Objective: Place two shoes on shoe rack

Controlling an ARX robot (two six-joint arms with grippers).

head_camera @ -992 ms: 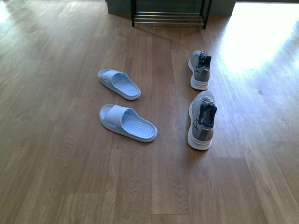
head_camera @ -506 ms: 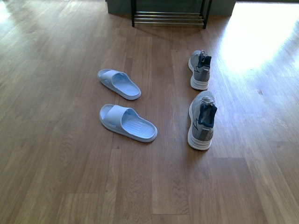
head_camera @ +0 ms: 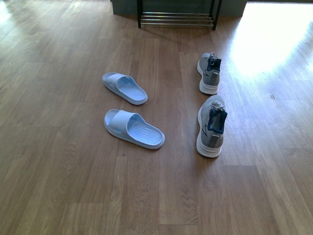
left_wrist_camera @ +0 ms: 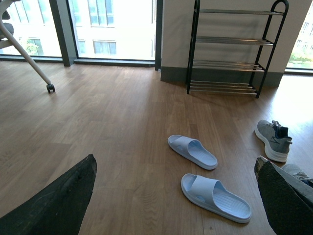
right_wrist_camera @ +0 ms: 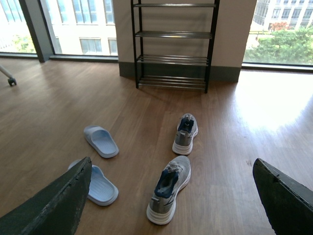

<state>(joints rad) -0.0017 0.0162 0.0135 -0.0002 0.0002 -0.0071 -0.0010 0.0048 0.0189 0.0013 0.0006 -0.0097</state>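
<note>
Two grey knit sneakers stand on the wood floor: a near one point(head_camera: 211, 127) point(right_wrist_camera: 169, 188) and a far one point(head_camera: 209, 72) point(right_wrist_camera: 185, 133). Two pale blue slides lie to their left: a near one point(head_camera: 133, 128) point(left_wrist_camera: 215, 197) and a far one point(head_camera: 124, 87) point(left_wrist_camera: 191, 151). The black shoe rack point(head_camera: 177, 19) point(left_wrist_camera: 227, 46) point(right_wrist_camera: 172, 44) with chrome rod shelves stands against the far wall. My left gripper point(left_wrist_camera: 176, 205) is open and empty, above the floor by the near slide. My right gripper point(right_wrist_camera: 171, 205) is open and empty, above the near sneaker. Neither arm shows in the front view.
A chair leg with a caster point(left_wrist_camera: 50, 88) stands at the far left by the windows. A grey skirting wall point(head_camera: 122, 7) runs behind the rack. Bright sunlight falls on the floor at the right point(head_camera: 266, 44).
</note>
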